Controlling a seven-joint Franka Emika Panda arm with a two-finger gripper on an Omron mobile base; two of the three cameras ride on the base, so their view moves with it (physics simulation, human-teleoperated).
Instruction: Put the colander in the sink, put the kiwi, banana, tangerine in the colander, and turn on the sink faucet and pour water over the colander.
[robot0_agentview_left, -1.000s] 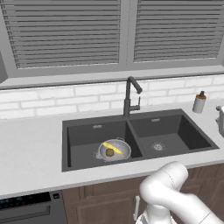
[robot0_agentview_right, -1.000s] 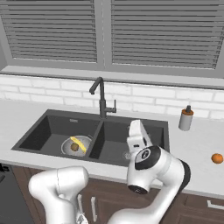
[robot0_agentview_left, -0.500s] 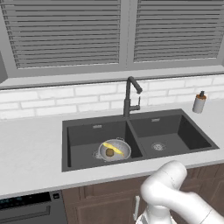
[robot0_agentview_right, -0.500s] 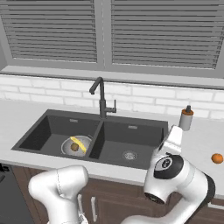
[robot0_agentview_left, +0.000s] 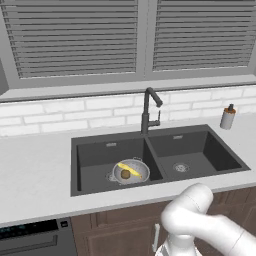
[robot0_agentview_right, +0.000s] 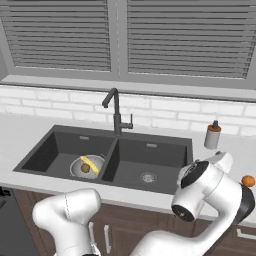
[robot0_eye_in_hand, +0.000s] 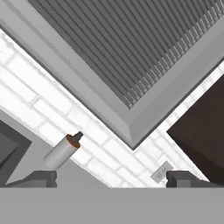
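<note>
table (robot0_agentview_left: 35, 175): pale grey top running along the white brick wall, over brown cabinet fronts.
sink (robot0_agentview_left: 95, 150): dark double basin set into the table.
soap bottle (robot0_agentview_left: 228, 118): upright on the table at the wall, just right of the sink.
tangerine (robot0_agentview_right: 248, 181): on the table at the far right, well apart from the sink.

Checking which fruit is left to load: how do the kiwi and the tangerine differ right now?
The kiwi is brown and lies in the colander in the sink's left basin beside the banana; the tangerine is orange and sits out on the counter, far right. Both are small, roundish fruits.
</note>
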